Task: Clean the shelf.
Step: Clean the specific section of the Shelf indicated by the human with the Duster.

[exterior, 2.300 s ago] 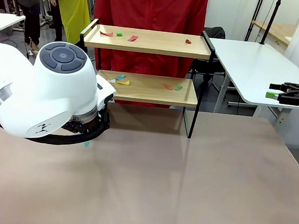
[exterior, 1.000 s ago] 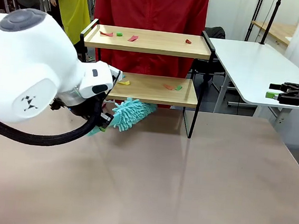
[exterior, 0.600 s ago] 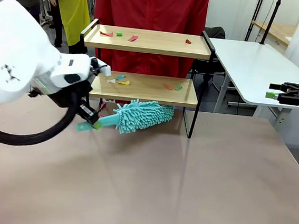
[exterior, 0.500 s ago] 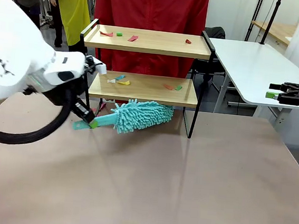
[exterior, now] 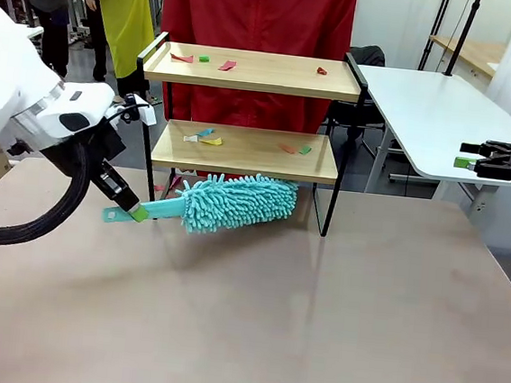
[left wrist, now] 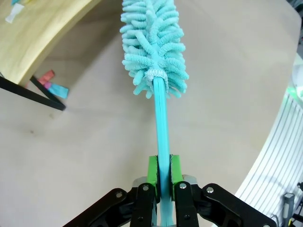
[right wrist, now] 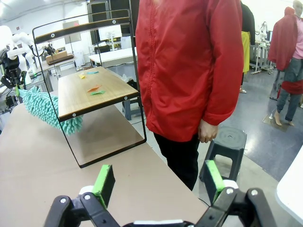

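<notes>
Shelf [exterior: 252, 83]: at 12 o'clock from me, on the far part of the table [exterior: 315, 324].
Person [exterior: 255, 10]: behind the shelf, also at 12 o'clock.
Upper board [exterior: 267, 70]: three scraps [exterior: 203, 60] at its left end, one near its right end.
Lower board [exterior: 246, 147]: scraps at its left end, two right of its middle.
Under the shelf: more scraps on the table by the left leg.
Duster [exterior: 236, 203]: just before the lower board and below it, with the handle running toward 9 o'clock.
My left pincer [exterior: 136, 211]: at 10 o'clock, around the handle's end.
Side table [exterior: 426, 108]: at 2 o'clock, right of the shelf.
My right pincer [exterior: 467, 156]: at 3 o'clock, well apart from the shelf.
</notes>
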Robot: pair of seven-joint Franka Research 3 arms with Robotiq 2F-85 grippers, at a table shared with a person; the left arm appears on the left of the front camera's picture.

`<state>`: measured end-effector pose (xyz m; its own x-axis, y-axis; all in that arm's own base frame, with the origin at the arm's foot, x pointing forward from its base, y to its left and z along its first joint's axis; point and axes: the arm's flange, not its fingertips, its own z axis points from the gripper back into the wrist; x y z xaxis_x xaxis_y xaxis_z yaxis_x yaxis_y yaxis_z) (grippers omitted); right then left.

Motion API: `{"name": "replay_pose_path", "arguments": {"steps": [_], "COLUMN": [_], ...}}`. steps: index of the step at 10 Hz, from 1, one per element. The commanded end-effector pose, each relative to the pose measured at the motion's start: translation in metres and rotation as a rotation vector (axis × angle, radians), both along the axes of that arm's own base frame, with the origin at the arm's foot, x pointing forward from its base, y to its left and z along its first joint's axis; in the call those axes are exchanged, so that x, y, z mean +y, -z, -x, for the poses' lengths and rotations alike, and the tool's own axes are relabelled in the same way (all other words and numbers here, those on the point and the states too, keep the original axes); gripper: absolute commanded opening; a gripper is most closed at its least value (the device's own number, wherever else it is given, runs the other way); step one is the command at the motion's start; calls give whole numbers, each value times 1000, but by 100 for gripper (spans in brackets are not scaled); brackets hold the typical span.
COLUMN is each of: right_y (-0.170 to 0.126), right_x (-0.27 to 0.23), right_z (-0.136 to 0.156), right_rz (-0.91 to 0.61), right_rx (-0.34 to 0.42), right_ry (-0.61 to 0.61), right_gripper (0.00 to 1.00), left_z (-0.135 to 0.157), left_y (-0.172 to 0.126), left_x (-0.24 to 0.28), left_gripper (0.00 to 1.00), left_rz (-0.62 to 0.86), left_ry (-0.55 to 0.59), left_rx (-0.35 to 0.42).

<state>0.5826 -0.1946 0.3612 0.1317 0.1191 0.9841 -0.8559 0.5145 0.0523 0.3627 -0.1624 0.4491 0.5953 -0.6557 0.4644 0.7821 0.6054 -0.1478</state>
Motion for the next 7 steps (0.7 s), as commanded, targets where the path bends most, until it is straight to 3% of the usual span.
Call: {"name": "replay_pose_path", "arguments": {"steps": [1, 2, 3, 7], "right_y": [-8, -8, -8, -8], "right_x": [2, 2, 2, 2], "right_z": [0, 0, 0, 0], "right_rz": [3, 3, 3, 3], "right_rx": [16, 16, 16, 16], "right_ry": [16, 16, 16, 16], "right_gripper": [100, 100, 100, 100], "left_z": [-1, 0, -4, -8], "left_y": [-2, 0, -10, -60], "left_x": [-6, 0, -1, 51], "left_gripper": [13, 13, 13, 13], "left_rz": [6, 0, -1, -102], "left_ry": [-32, 0, 91, 252], "left_rx": [-12, 0, 7, 6]}}
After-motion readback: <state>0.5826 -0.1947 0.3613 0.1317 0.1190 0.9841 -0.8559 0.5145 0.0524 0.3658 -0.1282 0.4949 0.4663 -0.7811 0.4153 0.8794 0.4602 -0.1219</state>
